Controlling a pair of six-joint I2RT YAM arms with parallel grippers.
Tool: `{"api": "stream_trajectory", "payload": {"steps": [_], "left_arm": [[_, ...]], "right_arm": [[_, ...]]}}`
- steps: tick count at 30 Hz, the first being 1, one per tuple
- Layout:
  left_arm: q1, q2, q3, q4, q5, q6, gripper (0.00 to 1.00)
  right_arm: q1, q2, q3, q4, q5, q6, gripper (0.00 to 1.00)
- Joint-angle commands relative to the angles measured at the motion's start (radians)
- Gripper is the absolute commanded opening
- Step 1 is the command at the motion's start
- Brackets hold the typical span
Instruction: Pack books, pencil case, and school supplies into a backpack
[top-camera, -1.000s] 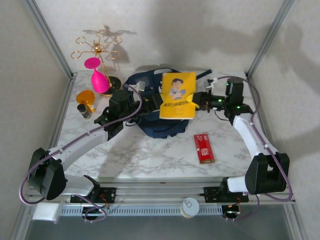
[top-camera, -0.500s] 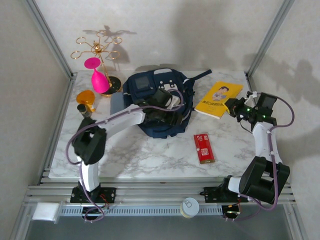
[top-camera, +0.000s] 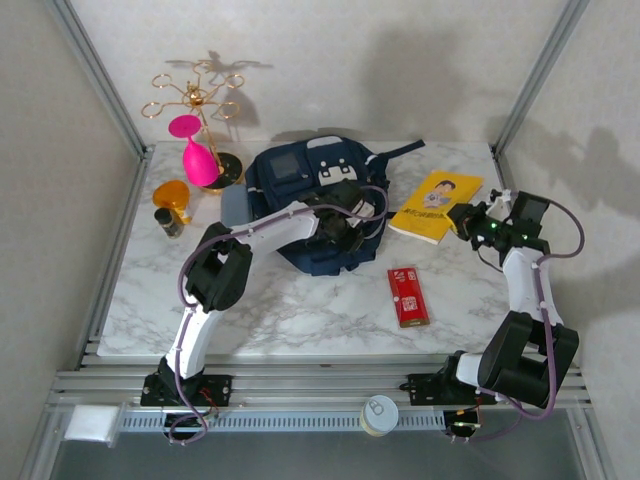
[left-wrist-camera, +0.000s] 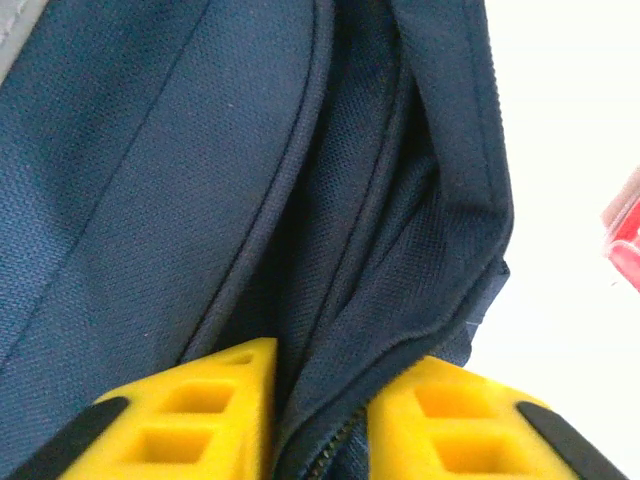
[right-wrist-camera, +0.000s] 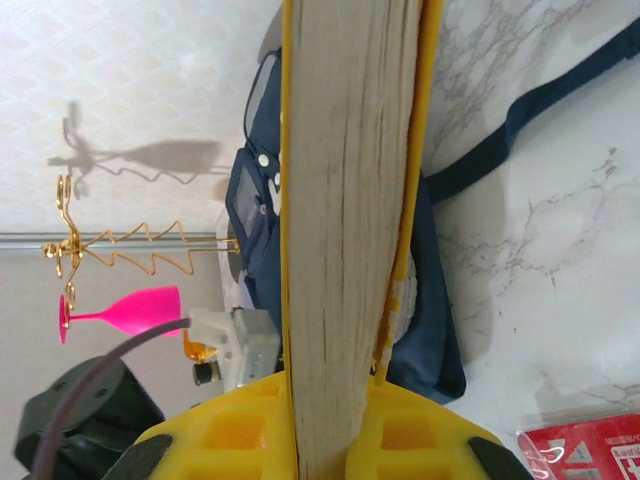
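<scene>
Seen from above, the backpack lies at the middle of the table's back edge. The left gripper sits on its front-right part, its fingertips lost against the dark fabric. The right gripper has the near corner of the yellow book, close to the back right corner; whether the book rests on the marble I cannot tell. The red pack lies flat right of centre, toward the front edge. A grey-blue sliver at the backpack's left side is too covered to name.

The left wrist camera shows the left gripper drawn nearly together, its yellow fingers pinching a zippered fold of the backpack. The red pack is cut off to a corner at the frame's right.

The right wrist camera shows the right gripper clamped on the yellow book. The book is edge-on, pages showing, and hides the backpack's middle. The red pack is cropped at the bottom.
</scene>
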Motion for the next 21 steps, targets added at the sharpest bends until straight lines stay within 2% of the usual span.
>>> {"api": "stream_trajectory", "payload": {"steps": [1,6,10,13,15,21], "left_arm": [[0.008,-0.015,0.056,-0.022,-0.008,0.020,0.17],[0.017,-0.043,0.086,-0.054,0.023,0.022,0.11],[0.019,-0.061,0.090,-0.072,0.030,0.024,0.11],[0.017,-0.071,0.099,-0.098,0.084,0.027,0.11],[0.019,-0.084,0.114,-0.103,0.041,-0.002,0.00],[0.019,-0.203,0.171,-0.079,-0.053,-0.028,0.00]], "right_arm": [[0.005,-0.016,-0.003,0.019,-0.022,-0.041,0.00],[0.009,-0.031,0.011,-0.029,-0.011,-0.078,0.00],[0.020,-0.037,0.012,-0.056,-0.002,-0.100,0.00],[0.036,-0.038,0.011,-0.067,0.006,-0.109,0.00],[0.053,-0.040,0.012,-0.087,0.017,-0.120,0.00],[0.102,-0.076,0.012,-0.199,0.073,-0.169,0.00]]}}
